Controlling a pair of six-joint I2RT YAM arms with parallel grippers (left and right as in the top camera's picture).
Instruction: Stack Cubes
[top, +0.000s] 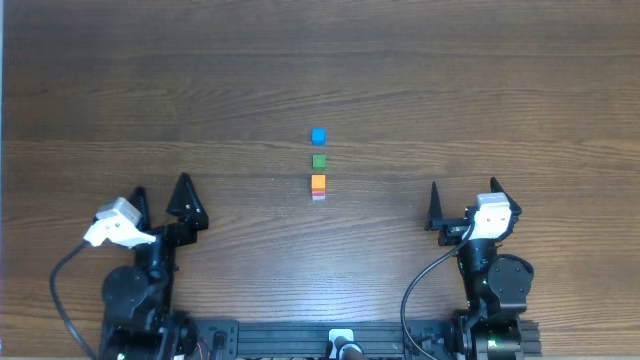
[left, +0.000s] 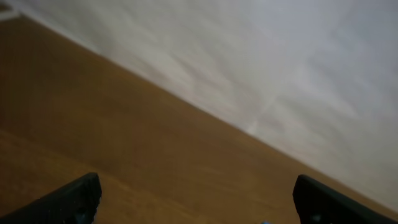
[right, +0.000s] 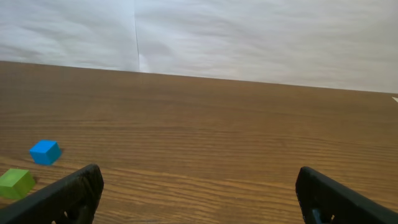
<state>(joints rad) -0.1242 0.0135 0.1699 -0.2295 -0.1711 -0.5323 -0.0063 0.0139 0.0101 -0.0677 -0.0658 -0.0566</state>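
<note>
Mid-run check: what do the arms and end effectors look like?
The left arm and right arm are black, each with a white wrist module and a looping black cable. The left end effector and right end effector each have two black pointed fingers.

counter (top: 200, 80) was wood, grain showing, low sheen | blue cube (right: 45, 152), green cube (right: 15, 183), orange cube (top: 318, 182) looked smooth, matt | left tool (top: 161, 187) and right tool (top: 464, 186) had matt black plastic fingers (right: 74, 193) | wall (right: 249, 37) beyond right tool looked matt
</note>
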